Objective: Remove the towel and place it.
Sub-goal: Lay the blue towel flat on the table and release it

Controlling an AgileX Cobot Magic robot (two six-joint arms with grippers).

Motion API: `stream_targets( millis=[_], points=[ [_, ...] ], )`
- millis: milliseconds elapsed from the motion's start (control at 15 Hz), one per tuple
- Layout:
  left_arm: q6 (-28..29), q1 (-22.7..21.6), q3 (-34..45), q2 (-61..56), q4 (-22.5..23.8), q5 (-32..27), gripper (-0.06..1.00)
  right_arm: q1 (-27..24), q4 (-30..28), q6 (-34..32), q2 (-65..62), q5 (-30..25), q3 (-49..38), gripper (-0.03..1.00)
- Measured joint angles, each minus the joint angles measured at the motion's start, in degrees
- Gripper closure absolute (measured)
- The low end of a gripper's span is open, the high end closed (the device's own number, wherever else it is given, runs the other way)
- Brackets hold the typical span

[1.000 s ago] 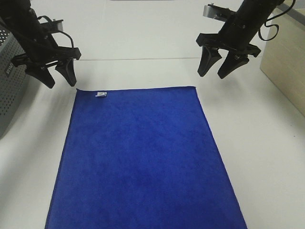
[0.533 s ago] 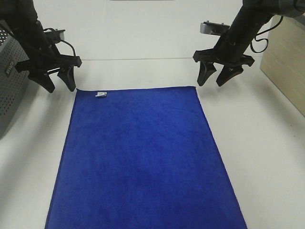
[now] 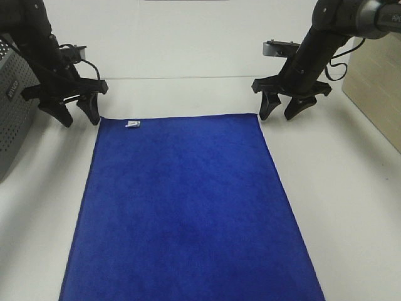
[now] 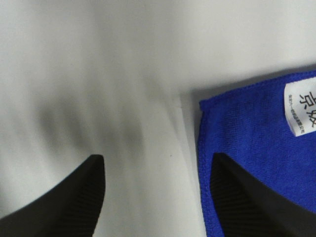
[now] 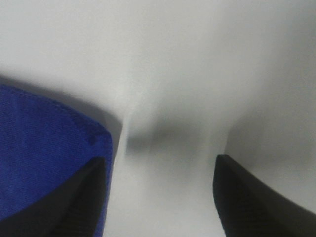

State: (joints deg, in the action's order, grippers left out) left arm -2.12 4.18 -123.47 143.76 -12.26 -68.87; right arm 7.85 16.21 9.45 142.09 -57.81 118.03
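Towel (image 3: 188,207) lies flat on white tabletop (image 3: 351,188).

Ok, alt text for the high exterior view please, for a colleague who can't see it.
A large blue towel lies flat on a white table, a small white tag near its far left corner. The left gripper and the right gripper hang open just outside its two far corners, holding nothing. A grey perforated box stands at the left edge.
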Motion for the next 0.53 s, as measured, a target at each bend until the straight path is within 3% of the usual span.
stream_targets(
  millis=[533],
  points=[
    [-0.63,0.00,-0.11,2.23,-0.06,-0.57,0.35,0.06,1.38,-0.06,1.20,-0.17,0.00,0.34]
  ],
)
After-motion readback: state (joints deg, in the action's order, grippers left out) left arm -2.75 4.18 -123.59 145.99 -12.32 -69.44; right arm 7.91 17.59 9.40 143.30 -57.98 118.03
